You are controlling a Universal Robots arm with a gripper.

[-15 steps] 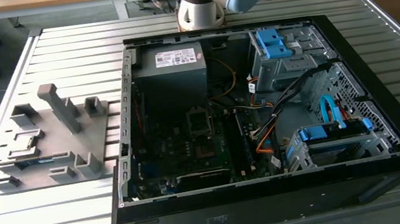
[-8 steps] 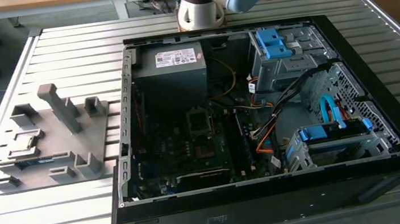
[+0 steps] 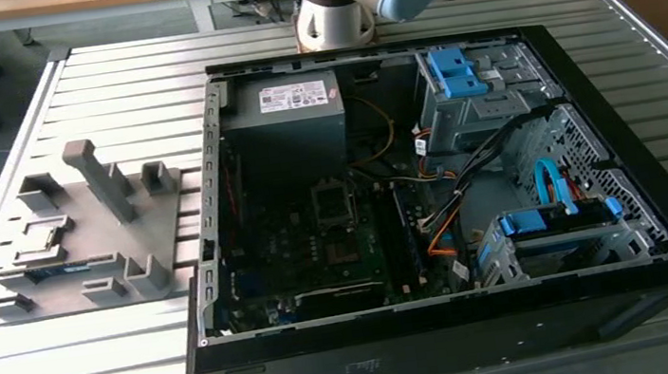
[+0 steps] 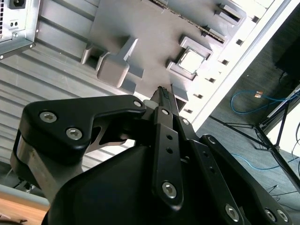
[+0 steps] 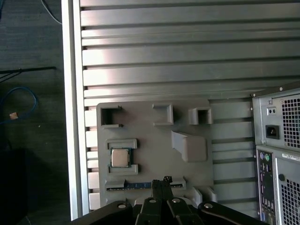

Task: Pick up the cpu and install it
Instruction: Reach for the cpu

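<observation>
The cpu (image 5: 120,158) is a small silvery square chip lying flat in a square holder of the grey fixture plate (image 5: 154,140). It also shows in the second wrist view as the cpu (image 4: 191,60). My gripper (image 5: 162,180) hangs well above the plate, over its edge near the green memory stick (image 5: 133,185), and is apart from the cpu. Its black fingers (image 4: 161,101) are pressed together with nothing between them. The open computer case (image 3: 437,193) holds the motherboard (image 3: 316,247).
The fixture plate (image 3: 84,232) lies on the slatted metal table (image 3: 87,351) at the exterior view's left, beside the case. A tall grey post (image 3: 97,178) and several brackets rise from it. The power supply (image 3: 286,107), blue drive cages and cables crowd the case. The table edge (image 5: 75,117) is close.
</observation>
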